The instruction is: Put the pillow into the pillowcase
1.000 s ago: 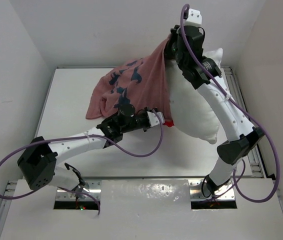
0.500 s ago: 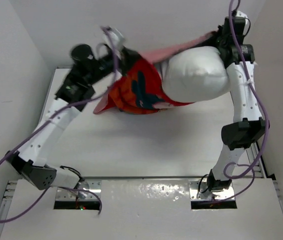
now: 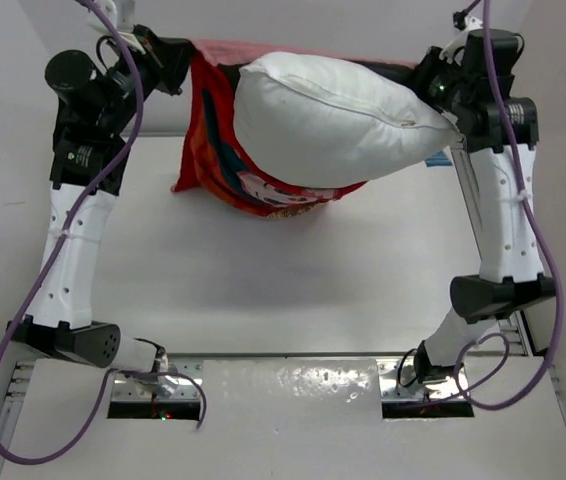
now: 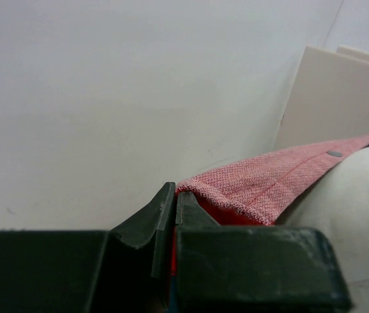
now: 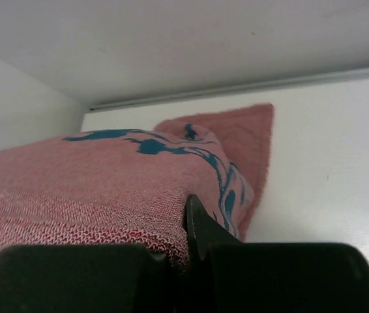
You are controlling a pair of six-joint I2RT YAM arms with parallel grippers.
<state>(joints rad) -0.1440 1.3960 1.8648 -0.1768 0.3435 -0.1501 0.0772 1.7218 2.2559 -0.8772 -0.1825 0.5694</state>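
Left arm: up high on the left of the top view, wrist raised toward the back wall.
Left claw: clamped tight, no gap showing. In the wrist view the two dark fingers meet, and a pink woven hem comes out from between them. It is gripping the pillowcase by its top edge.
Pillowcase: off the table, strung along its upper edge from one claw to the other. The pale pink reverse runs across the top, behind the pillow. The red-orange printed side hangs in a loose bunch on the left and curls under the pillow. I cannot tell whether the lowest fold touches the table.
Pillow: white and puffy, lying lengthways in the air between the two arms. There is cloth above and below it, and its near face is bare to the top camera. Its right corner sits at the right claw. How deep it is in the cover I cannot tell.
Right claw: closed too, gripping the pillowcase at the right end. In its wrist view, pink cloth with blue print bunches over the dark fingers.
Right arm: standing tall on the right, elbow low, wrist up beside the pillow's corner.
Table: white, spread below the hanging load.
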